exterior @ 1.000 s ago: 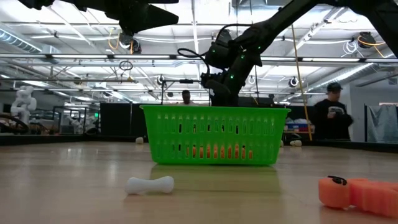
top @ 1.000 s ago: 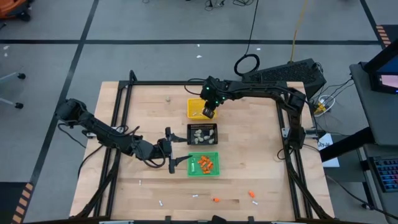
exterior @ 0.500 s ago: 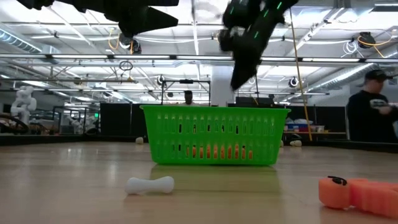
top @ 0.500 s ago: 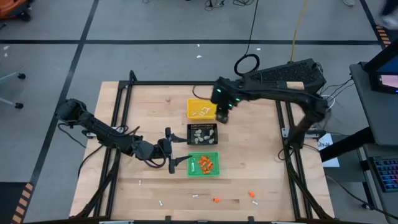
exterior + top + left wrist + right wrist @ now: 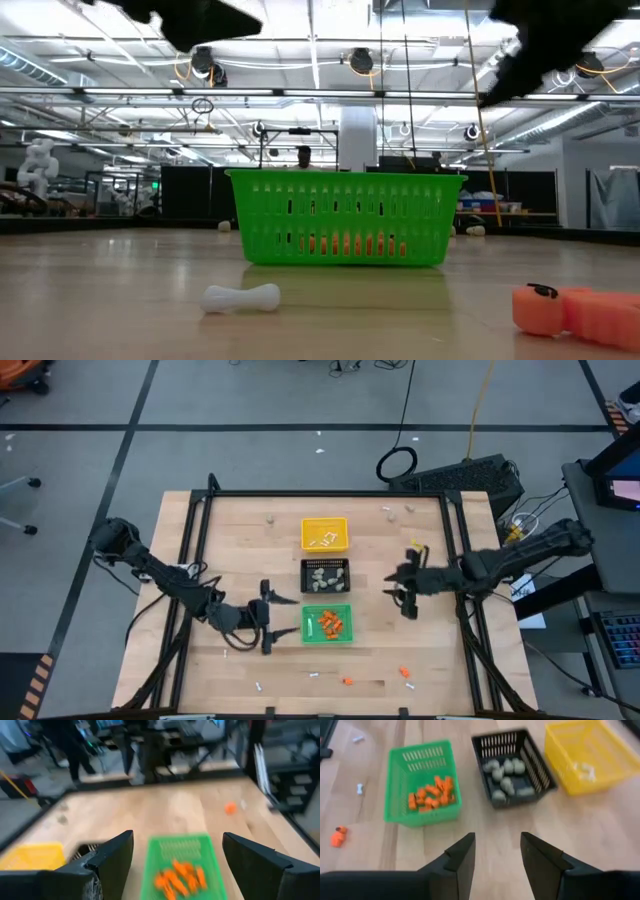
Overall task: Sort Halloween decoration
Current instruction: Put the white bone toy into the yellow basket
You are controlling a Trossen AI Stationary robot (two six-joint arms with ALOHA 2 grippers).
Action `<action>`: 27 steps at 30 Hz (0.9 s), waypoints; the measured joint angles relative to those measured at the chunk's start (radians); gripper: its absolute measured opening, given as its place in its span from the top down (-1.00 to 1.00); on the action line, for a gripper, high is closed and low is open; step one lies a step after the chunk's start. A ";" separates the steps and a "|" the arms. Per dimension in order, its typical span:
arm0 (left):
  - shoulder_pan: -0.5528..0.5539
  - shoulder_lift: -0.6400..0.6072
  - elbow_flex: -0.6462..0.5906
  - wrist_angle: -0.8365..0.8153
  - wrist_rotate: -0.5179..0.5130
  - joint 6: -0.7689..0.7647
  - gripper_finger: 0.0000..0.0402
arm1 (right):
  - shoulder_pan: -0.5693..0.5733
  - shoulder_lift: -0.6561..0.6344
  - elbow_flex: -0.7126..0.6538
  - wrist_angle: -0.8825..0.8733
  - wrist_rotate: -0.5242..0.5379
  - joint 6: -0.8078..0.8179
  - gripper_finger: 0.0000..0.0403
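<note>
- Orange bits point(image 5: 431, 793) piled in green tray point(image 5: 309, 632); beige-grey lumps point(image 5: 504, 773) in black tray point(image 5: 306, 566); thin white sticks point(image 5: 584, 769) in yellow tray point(image 5: 309, 543).
- Loose pcs on table point(image 5: 240, 540) near front edge: orange bit point(image 5: 347, 681), another orange one point(image 5: 406, 674), white stick point(image 5: 312, 675). In low view a white bone-shaped pc point(image 5: 240, 296) lies in front of green tray.
- Right gripper point(image 5: 402, 591): over bare wood right of black tray, fingers point(image 5: 460, 862) apart, nothing between them, touching nothing.
- Left gripper point(image 5: 267, 622): just left of green tray, jaws wide apart, empty; fingers point(image 5: 112, 857) frame the tray in wrist view.
- Room: grey floor w/ dark tape lines; ceiling lights + a person far back in low view.
</note>
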 joint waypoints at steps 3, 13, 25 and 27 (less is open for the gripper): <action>-0.063 -0.013 0.026 -0.170 -0.029 -0.123 -0.52 | 0.056 -0.046 -0.148 0.108 0.053 0.076 0.30; -0.176 -0.002 0.258 -0.742 0.083 -0.656 -0.51 | 0.078 -0.016 -0.308 0.224 0.110 0.049 0.30; -0.208 0.202 0.363 -0.827 0.397 -0.871 -0.08 | 0.078 -0.012 -0.308 0.261 0.110 -0.030 0.30; -0.218 0.249 0.389 -0.837 0.433 -0.885 0.00 | 0.078 -0.012 -0.308 0.264 0.110 -0.033 0.30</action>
